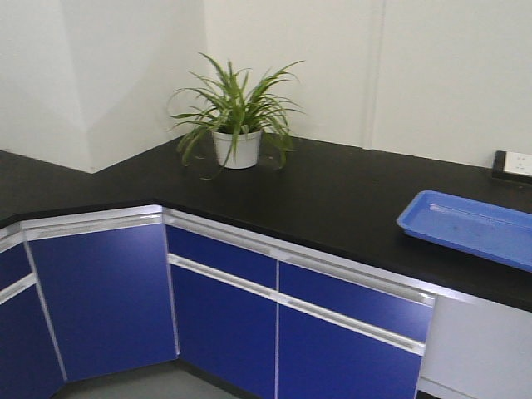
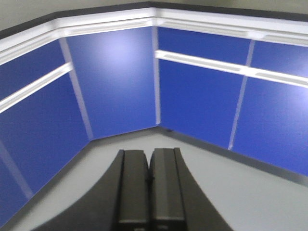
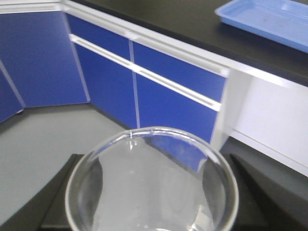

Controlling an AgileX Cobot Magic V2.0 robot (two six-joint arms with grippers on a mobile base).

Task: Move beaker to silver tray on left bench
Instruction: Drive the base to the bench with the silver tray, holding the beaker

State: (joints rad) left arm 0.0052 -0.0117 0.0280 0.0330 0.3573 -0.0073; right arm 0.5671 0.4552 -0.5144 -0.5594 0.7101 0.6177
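The right tool [image 3: 154,219] is gripping the beaker [image 3: 151,185]. Its dark fingers [image 3: 57,207] are showing on either side of the glass, and the round rim is facing up with no liquid that I can see. The left tool [image 2: 149,163] is hanging with its jaws pressed together, carrying nothing and pointing at the floor [image 2: 240,192] and the blue cabinet fronts [image 2: 115,82].

Beyond the beaker, the table [image 1: 332,191] is running around a corner. The beaker is hanging over the floor on the table's near side, not above the top. A plant [image 1: 237,116] is sitting in the far corner, a blue tray [image 1: 470,224] is lying on the right, and a socket [image 1: 511,165] is standing at the far right. The silver tray is not showing in any view.

The step looks like the carry toward the left run of the table. It should go best by holding the beaker upright in a steady grip and turning slowly, since glass slips easily. The blue tray is the wrong target. The arm should wait until the silver tray is in view, lift the beaker's base clear of the table edge, and only then lower it.
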